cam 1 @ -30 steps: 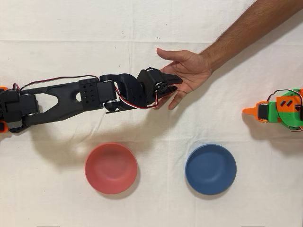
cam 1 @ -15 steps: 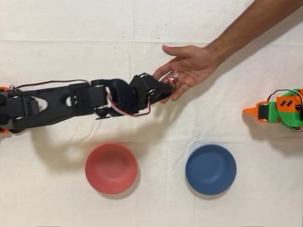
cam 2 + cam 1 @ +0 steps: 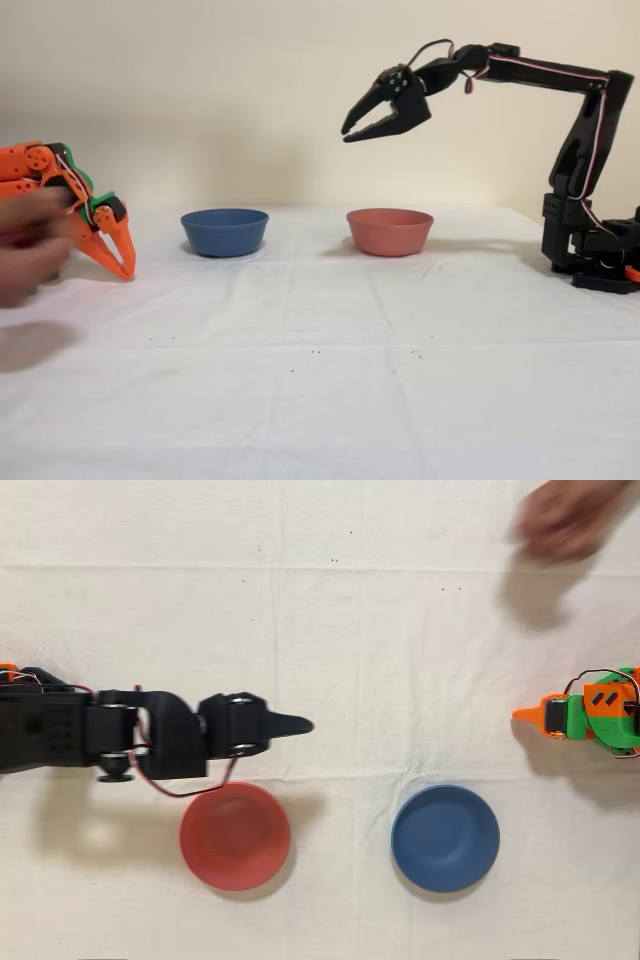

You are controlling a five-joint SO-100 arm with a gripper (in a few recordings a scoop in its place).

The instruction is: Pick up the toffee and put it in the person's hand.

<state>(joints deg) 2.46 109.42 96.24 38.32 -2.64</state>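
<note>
The black arm is raised high above the white cloth-covered table (image 3: pixel 330 380); in the fixed view its gripper (image 3: pixel 352 131) hangs in the air above and a little to the left of the red bowl (image 3: pixel 389 231), its two fingers parted in a moderate gape with nothing between them. In the overhead view the gripper (image 3: pixel 300 724) points to the right, its tip above and to the right of the red bowl (image 3: pixel 235 836), and the two fingers overlap there so that the gap cannot be read from that angle. The person's hand (image 3: pixel 562 520) lies at the top right corner of the overhead view, blurred, curled rather than spread, well apart from the gripper; in the fixed view the person's hand (image 3: pixel 30 245) sits at the left edge, equally blurred, just in front of the idle orange arm (image 3: pixel 70 195). The toffee cannot be made out: no dark red wrapper or silvery twisted end is discernible on the cloth or in the smeared hand, so its place cannot be told. The blue bowl (image 3: pixel 445 838) stands to the right of the red bowl in the overhead view, the two well apart, and the blue bowl (image 3: pixel 224 231) stands to the left of the red one in the fixed view.
</note>
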